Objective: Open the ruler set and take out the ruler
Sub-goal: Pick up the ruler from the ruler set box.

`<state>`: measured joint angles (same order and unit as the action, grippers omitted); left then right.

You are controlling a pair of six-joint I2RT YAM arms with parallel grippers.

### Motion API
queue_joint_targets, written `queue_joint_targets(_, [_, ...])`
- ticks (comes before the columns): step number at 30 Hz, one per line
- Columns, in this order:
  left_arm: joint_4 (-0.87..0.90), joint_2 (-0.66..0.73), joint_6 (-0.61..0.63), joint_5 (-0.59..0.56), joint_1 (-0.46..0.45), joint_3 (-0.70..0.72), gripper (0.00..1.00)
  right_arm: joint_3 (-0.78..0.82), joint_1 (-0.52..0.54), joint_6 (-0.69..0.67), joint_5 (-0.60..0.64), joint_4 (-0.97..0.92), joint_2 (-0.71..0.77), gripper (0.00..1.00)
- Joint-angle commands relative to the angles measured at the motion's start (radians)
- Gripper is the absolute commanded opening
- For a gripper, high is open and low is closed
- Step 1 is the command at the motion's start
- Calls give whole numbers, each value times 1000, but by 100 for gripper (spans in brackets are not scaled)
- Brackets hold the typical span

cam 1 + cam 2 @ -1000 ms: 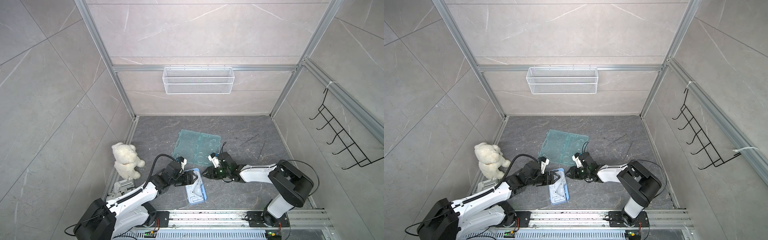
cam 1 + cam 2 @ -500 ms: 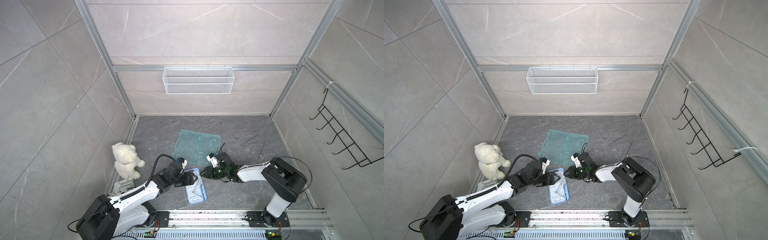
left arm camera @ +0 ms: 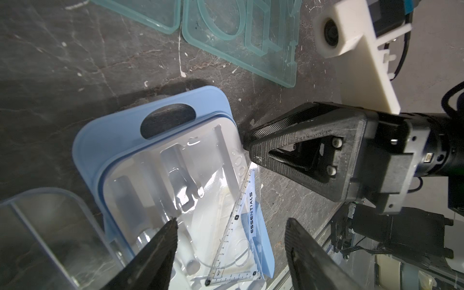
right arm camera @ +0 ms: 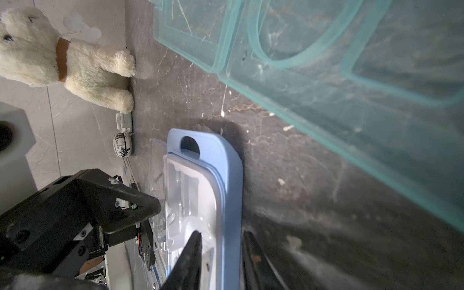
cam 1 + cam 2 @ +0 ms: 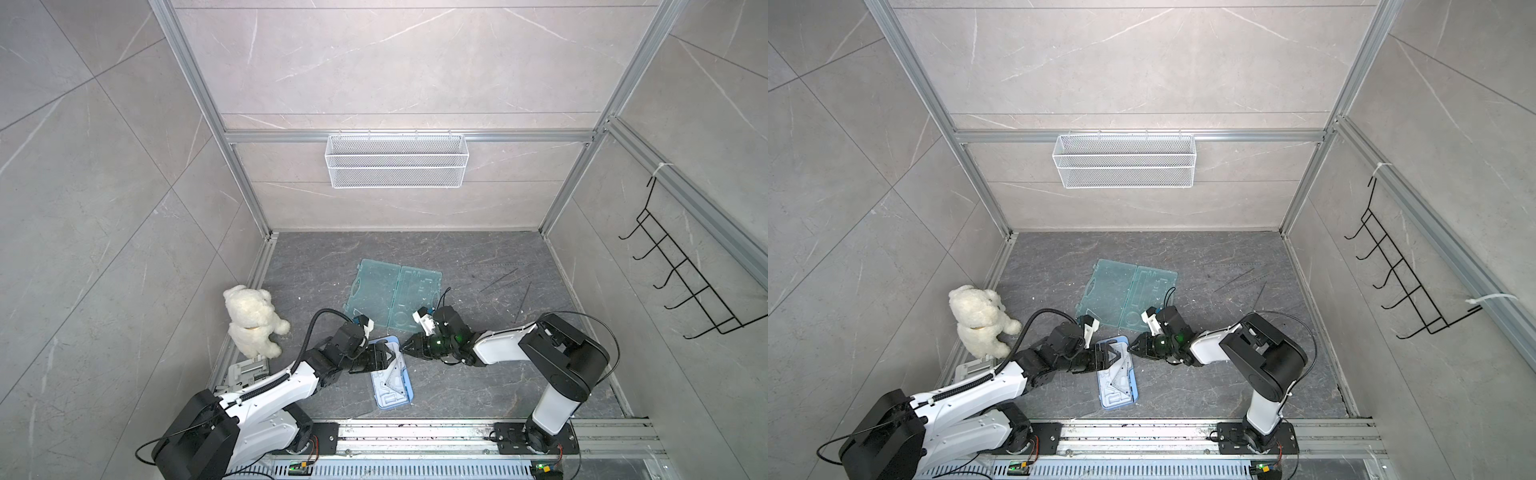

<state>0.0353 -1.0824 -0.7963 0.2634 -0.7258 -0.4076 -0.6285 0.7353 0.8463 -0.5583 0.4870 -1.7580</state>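
Left pincer [image 3: 231, 222] gapes empty; right pincer [image 4: 222, 236]: hold unclear; label [image 3: 251, 213] reads ESSENTIALS.

We read "ESSENTIALS", dark letters on a light blue strip [image 3: 251, 213] along the triangle ruler [image 3: 238, 251]. The ruler's scale shows numbers 2 to 9, with "90°" at its corner. Print on the egg-shaped object [image 4: 122, 145] is too small to read.
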Motion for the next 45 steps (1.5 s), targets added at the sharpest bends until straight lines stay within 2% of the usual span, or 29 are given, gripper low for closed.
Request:
queue_joint_targets(1, [-25,9,11,-1,3,-26,70,17,3,14,-9,16,-6,31])
queue_joint_targets(13, [-30,-6,13,2,3,-25,70,17,11,19,-5,24,-1,27])
queue_joint_targets(34, [-22,-36,26,10,3,-42,70,0,12,7,14,-34,20,7])
queue_joint_targets(45, [-15,-25,31,6,4,-45,70,-17,2,-4,26,-94,62,7])
